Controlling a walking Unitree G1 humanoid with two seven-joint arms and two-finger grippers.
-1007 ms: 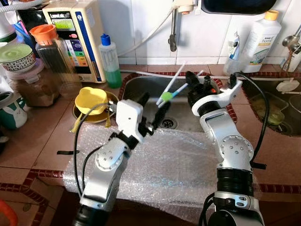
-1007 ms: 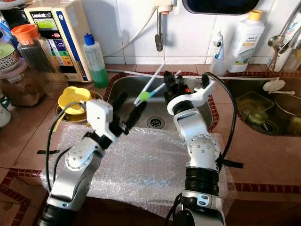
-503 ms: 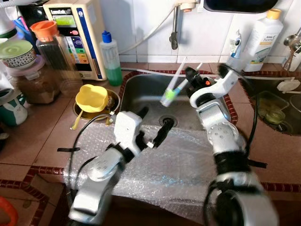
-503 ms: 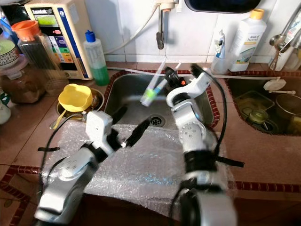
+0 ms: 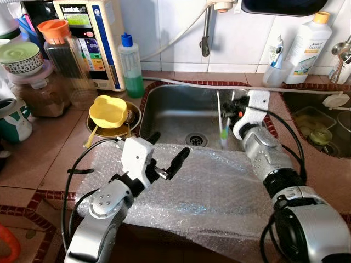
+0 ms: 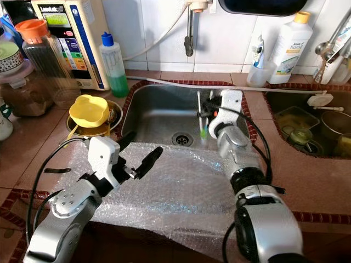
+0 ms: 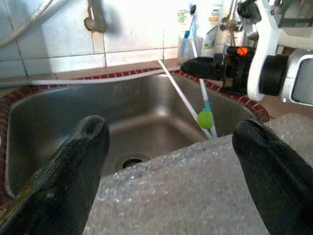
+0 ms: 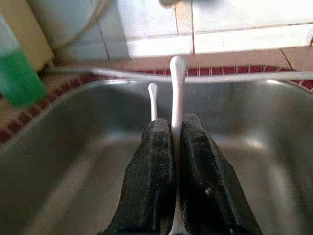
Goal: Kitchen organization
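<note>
My right gripper (image 5: 230, 108) is shut on two toothbrushes (image 5: 223, 127), one white and one blue with a green head, which hang head-down inside the steel sink (image 5: 175, 112) near its right wall. The right wrist view shows the black fingers (image 8: 157, 161) pressed on the white handles (image 8: 176, 83). My left gripper (image 5: 167, 148) is open and holds nothing, hovering over a sheet of bubble wrap (image 5: 219, 186) spread on the counter in front of the sink. The left wrist view looks across the wrap at the toothbrushes (image 7: 205, 119).
A yellow cup (image 5: 108, 112) on a plate sits left of the sink. Behind it stand a green soap bottle (image 5: 130, 66), a water purifier (image 5: 90, 38) and jars (image 5: 63, 55). A toothbrush cup (image 5: 274, 71) and white bottle (image 5: 304, 41) stand back right, beside a second basin (image 5: 318, 120).
My right gripper swung the toothbrushes from slanting up over the sink's middle to hanging head-down at its right side. My left gripper drew back from the sink over the bubble wrap.
</note>
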